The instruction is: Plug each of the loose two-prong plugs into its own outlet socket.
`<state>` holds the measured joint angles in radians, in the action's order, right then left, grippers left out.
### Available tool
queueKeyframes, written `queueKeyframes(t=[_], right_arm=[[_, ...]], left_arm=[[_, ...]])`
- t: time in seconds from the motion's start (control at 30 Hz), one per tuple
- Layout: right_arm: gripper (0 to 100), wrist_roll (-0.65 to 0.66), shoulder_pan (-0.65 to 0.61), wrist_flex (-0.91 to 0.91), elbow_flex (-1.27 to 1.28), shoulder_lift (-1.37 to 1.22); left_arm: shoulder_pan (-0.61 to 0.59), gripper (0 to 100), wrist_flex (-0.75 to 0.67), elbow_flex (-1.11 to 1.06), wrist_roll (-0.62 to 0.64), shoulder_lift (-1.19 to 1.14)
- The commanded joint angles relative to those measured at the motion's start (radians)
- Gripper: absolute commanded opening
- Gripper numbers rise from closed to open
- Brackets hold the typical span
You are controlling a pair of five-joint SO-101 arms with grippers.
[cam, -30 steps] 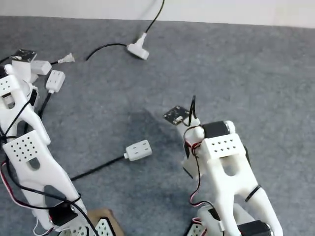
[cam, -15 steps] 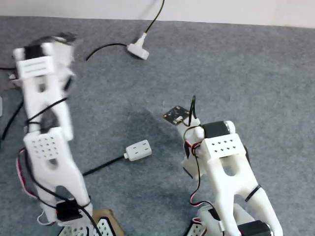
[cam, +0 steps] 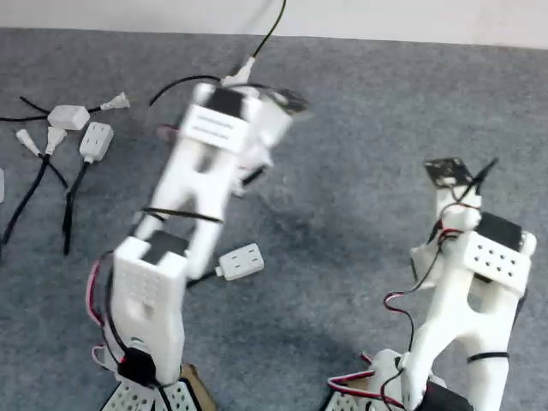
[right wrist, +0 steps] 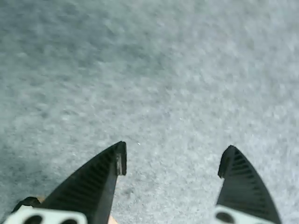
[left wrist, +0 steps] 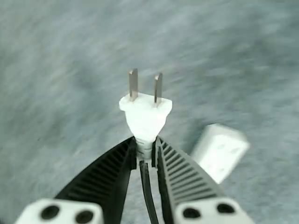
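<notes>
White outlet socket (cam: 241, 261) loose on the counter (cam: 385, 128) from above: liable to skid unbraced. Left wrist: left gripper (left wrist: 145, 142) clenched on the plug (left wrist: 145, 109) at its neck, prongs free to pivot off the slots. Right wrist: right gripper (right wrist: 175, 148) released, over bare counter.

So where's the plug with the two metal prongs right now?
The plug is pinched by its neck in the left end effector, seen in the left wrist view, held over the grey carpet with a white outlet socket lying nearby.
</notes>
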<state>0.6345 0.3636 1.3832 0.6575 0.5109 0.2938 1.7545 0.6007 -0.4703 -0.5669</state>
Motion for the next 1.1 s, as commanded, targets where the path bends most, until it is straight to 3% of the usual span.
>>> queueKeyframes(t=[0.0,0.13,0.3,0.83,1.07], right_arm=[[31.3,0.025,0.021,-0.016,-0.021,0.031],[31.3,0.021,0.019,-0.021,-0.007,0.031],[31.3,0.021,0.019,-0.021,-0.007,0.031],[31.3,0.028,0.018,-0.022,-0.007,0.031],[31.3,0.021,-0.038,-0.013,-0.005,0.031]], left_arm=[[0.157,1,0.014,-0.022,0.025,0.061],[0.285,1,0.012,-0.051,0.023,0.061],[0.340,1,-0.043,-0.001,-0.031,0.012],[0.401,1,-0.066,0.753,-0.054,-0.521],[0.414,2,-0.008,0.819,-0.054,-0.535]])
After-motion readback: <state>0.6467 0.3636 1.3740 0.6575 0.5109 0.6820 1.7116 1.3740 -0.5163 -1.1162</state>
